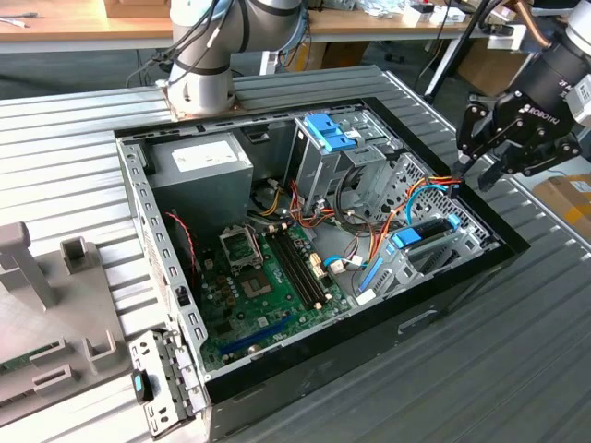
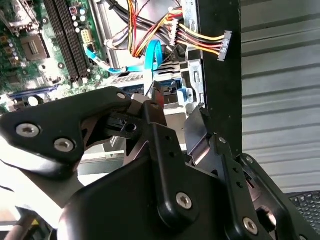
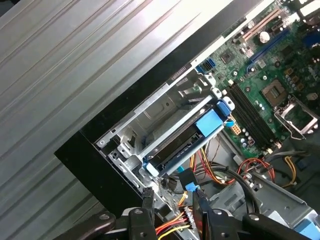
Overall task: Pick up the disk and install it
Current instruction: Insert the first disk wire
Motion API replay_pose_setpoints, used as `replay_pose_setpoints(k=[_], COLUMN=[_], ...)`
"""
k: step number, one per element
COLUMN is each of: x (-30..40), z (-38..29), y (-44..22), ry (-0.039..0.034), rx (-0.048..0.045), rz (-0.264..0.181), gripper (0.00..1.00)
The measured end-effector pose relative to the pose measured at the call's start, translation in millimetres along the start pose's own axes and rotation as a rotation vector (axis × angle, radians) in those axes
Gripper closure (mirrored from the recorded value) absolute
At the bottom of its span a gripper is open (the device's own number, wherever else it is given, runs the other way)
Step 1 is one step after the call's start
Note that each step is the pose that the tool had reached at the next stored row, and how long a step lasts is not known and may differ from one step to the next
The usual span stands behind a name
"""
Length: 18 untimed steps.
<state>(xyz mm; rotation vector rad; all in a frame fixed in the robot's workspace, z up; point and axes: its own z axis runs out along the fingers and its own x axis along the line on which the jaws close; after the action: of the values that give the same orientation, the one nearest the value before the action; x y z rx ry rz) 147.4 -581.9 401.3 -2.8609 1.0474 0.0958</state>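
Disk (image 1: 427,233) is already down in the case (image 1: 443,309), so heads up on where you are. Reading the exterior view from its left: the motherboard (image 1: 268,277) takes up the middle of the frame. To the exterior view's right of it comes the drive bay in the case's right-hand corner. That's where the disk lies, blue carrier end showing.

Its long axis runs from lower left to upper right of the frame, roughly parallel to the near black wall. I can't tell from here if it's pushed fully home.

Further toward the exterior view's right, in the upper right of the frame, your gripper (image 1: 482,171) hangs above the case's right-hand wall, well apart from the disk. From the gripper, the disk lies down and toward the exterior view's left.

In the first wrist view the fingers (image 3: 148,200) are spread with nothing between them, so the gripper (image 3: 172,200) is released and empty. Beyond them the disk (image 3: 192,137) lies lengthwise in the metal bay, with the cables (image 3: 170,227) between fingertips and bay.
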Motion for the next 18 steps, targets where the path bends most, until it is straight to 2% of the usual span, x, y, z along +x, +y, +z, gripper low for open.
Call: replay_pose_setpoints(k=[2, 4, 5, 6, 9, 11, 13, 16, 18], x=[2.4, 8.3, 10.0, 11.3, 19.6, 21.4, 24.3, 27.2, 29.0], z=[1.9, 1.9, 2.0, 1.9, 1.9, 3.0, 10.1, 11.1, 12.0], y=[-1.6, -8.3, -10.0, -11.2, -17.8, -16.7, -15.9, -20.8, -26.3], ry=[-0.004, -0.0056, -0.0093, -0.0158, -0.0287, -0.0292, -0.0293, -0.0325, -0.0349], rx=[-0.0054, -0.0053, -0.0022, 0.005, 0.0198, 0.0207, 0.0207, 0.0235, 0.0253], rz=[-0.061, -0.071, -0.08, -0.086, -0.102, -0.102, -0.103, -0.11, -0.117], gripper=[0.56, 0.56, 0.56, 0.56, 0.56, 0.56, 0.56, 0.56, 0.56])
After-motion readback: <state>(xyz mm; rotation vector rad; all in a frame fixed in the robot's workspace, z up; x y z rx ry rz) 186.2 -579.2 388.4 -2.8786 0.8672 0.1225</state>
